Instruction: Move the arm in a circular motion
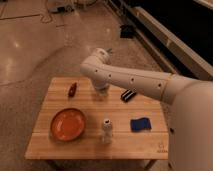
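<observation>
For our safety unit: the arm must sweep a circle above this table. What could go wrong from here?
1. The arm bends just above a pale cup on the table; a slight dip could tip it.
2. The white bottle stands tall and narrow near the front, easily toppled by a wider sweep.
3. The gripper, closed around the cup, could reach beyond the far edge, over the floor.

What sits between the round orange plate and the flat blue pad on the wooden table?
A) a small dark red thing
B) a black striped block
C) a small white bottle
C: the small white bottle stands upright between the round orange plate and the flat blue pad on the wooden table. The glossy white arm bends over the far side, its gripper closed around a pale cup and raised above the table's far half.
</observation>
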Robot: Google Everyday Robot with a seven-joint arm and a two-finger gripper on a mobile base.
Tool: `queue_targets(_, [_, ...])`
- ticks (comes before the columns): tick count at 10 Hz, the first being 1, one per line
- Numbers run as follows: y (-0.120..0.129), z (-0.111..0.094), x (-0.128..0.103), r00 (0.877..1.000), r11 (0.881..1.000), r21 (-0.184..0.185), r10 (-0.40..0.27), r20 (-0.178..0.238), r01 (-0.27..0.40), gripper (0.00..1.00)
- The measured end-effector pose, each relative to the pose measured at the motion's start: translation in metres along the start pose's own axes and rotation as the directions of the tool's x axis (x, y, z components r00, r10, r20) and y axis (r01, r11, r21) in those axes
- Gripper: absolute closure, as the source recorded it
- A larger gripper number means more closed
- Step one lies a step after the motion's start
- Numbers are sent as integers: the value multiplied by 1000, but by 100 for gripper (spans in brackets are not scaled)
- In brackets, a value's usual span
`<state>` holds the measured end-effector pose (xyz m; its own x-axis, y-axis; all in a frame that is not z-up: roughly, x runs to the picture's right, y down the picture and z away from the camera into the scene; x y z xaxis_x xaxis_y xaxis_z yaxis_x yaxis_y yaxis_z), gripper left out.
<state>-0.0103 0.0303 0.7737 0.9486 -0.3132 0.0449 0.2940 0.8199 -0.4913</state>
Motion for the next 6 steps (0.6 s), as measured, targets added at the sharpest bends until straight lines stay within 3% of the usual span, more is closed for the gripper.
queue_targets(2, [-4,-3,1,1000,1000,3,-26,3,26,59])
queue_targets(4, [15,-6,8,1000,1000,-3,-2,15,2,59])
queue_targets(6, [52,-14,30,1000,1000,-9,20,6,-20,59])
